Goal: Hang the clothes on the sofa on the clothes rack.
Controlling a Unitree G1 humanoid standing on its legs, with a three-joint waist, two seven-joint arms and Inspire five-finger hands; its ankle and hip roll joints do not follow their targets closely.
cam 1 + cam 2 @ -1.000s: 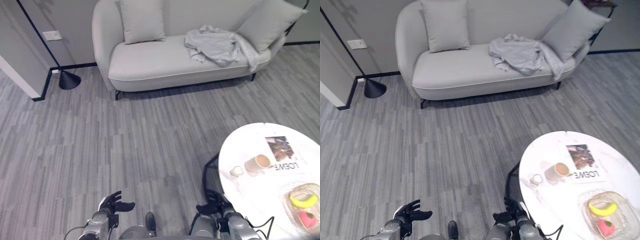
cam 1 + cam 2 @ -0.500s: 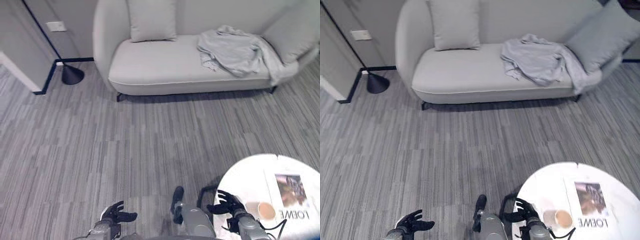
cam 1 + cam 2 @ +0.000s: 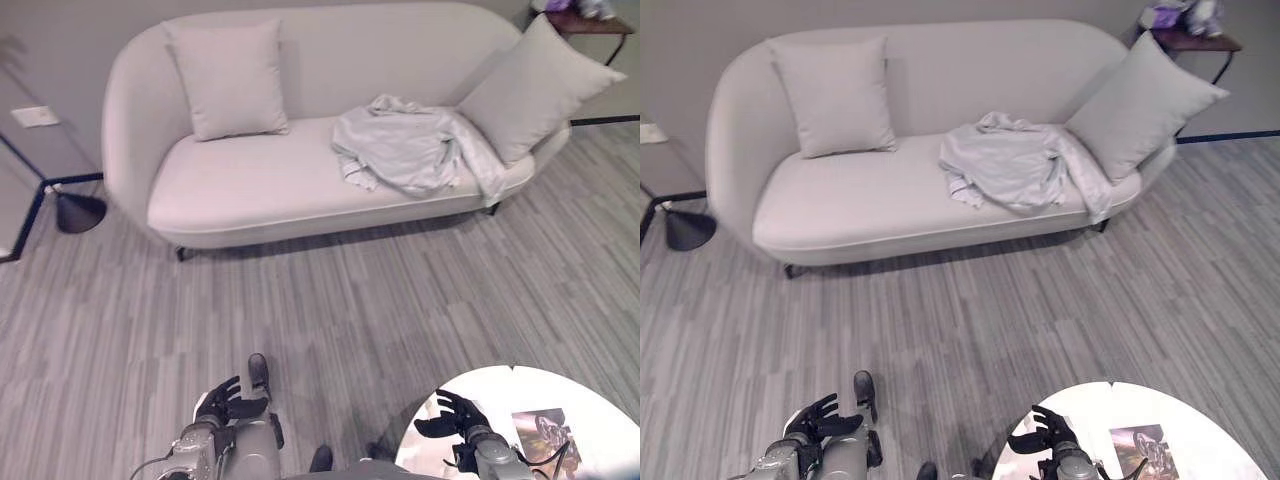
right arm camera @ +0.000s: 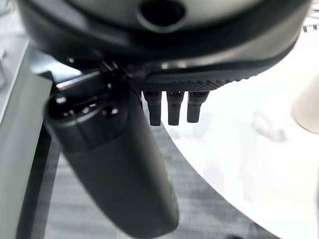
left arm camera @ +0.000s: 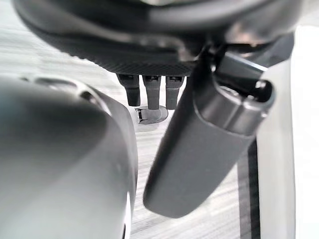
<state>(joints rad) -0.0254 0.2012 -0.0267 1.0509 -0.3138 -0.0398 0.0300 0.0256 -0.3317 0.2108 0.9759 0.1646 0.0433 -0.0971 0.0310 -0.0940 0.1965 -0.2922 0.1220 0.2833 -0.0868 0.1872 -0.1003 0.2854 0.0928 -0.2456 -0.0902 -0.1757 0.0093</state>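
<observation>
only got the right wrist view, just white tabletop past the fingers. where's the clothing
Observer: A light grey garment lies crumpled on the sofa seat, toward its right end, beside the right cushion.
Operator: either hand holding anything
Observer: No. The left hand and right hand sit low in the head views, both open and holding nothing.
Operator: what's between me and the sofa
Observer: Grey striped floor; the round white table is on the robot's right, under the right hand.

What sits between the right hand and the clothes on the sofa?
Bare grey floor in the left eye view. The right hand hangs over the white table; the clothes lie on the sofa.
</observation>
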